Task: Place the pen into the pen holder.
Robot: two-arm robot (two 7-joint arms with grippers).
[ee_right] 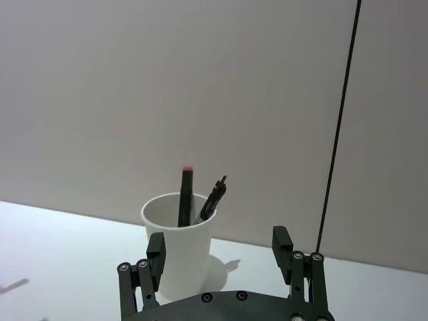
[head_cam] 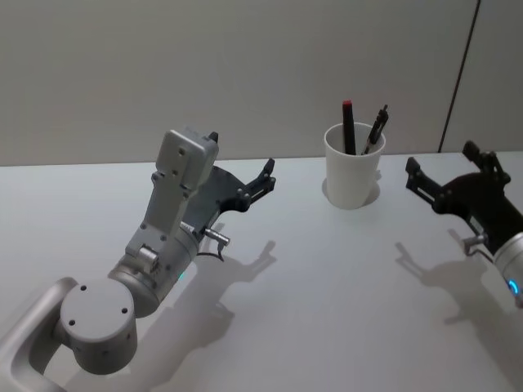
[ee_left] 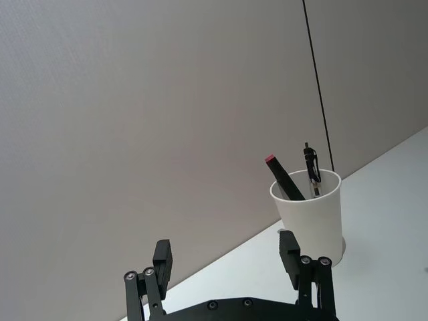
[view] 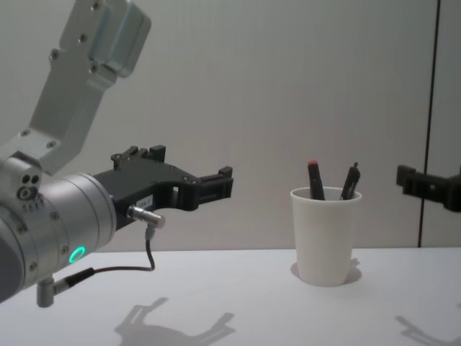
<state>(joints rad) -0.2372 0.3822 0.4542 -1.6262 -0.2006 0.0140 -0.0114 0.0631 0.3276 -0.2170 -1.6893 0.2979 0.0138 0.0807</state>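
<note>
Pen holder (head_cam: 353,175): stood upright on the white surface (head_cam: 310,286), containing a red-capped pen (head_cam: 348,126) and a black clipped pen (head_cam: 375,129). Left gripper (head_cam: 260,181) and right gripper (head_cam: 421,181): raised either side, jaws open, empty. Chest and wrist views showed, seemingly, the holder's side profile.

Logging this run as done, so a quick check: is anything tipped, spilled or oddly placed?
Nothing stands out. The cup stands upright on the table with two pens leaning inside it. The left tool and right tool are open, empty and apart from the cup.
</note>
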